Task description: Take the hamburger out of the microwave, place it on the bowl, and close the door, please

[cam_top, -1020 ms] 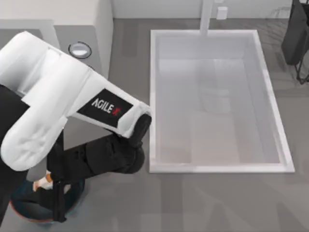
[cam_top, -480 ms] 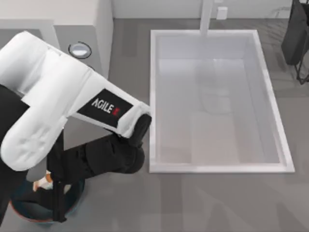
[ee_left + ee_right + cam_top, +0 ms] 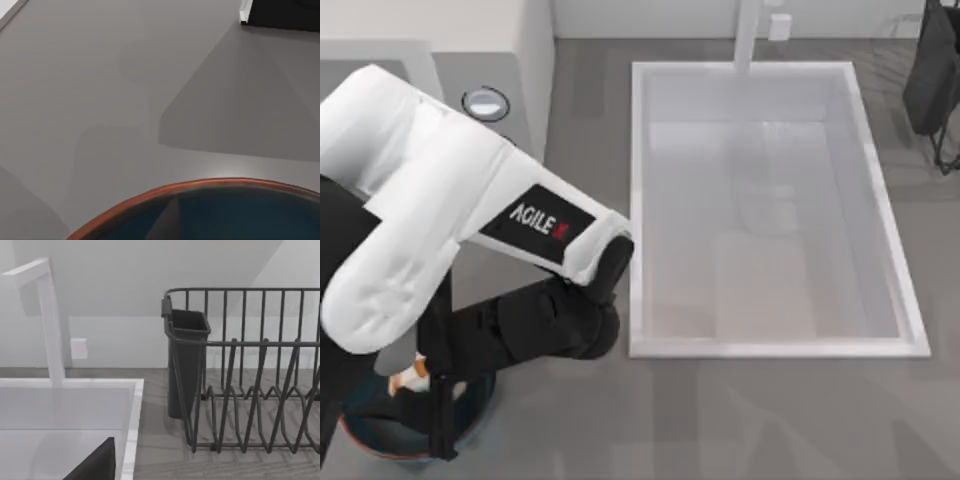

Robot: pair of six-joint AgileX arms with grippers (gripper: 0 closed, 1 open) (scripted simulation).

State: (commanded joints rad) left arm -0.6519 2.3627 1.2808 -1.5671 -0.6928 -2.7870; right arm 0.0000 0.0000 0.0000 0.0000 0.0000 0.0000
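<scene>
The white microwave (image 3: 470, 40) stands at the back left, one round knob (image 3: 485, 102) showing on its grey panel. My left arm covers the rest of it and hides the door. The dark teal bowl (image 3: 380, 440) with a reddish-brown rim sits at the front left corner. My left gripper (image 3: 425, 395) hangs just over the bowl. The small whitish-orange hamburger (image 3: 410, 378) is at the gripper's tip, above the bowl's far edge. The left wrist view looks down on the bowl's rim (image 3: 200, 184) from close above. My right arm is parked at the far right.
A large white sink (image 3: 775, 340) with a faucet (image 3: 748, 35) fills the middle. A dark wire dish rack (image 3: 260, 390) with a cutlery cup (image 3: 186, 365) stands at the back right. Bare grey counter lies in front of the sink.
</scene>
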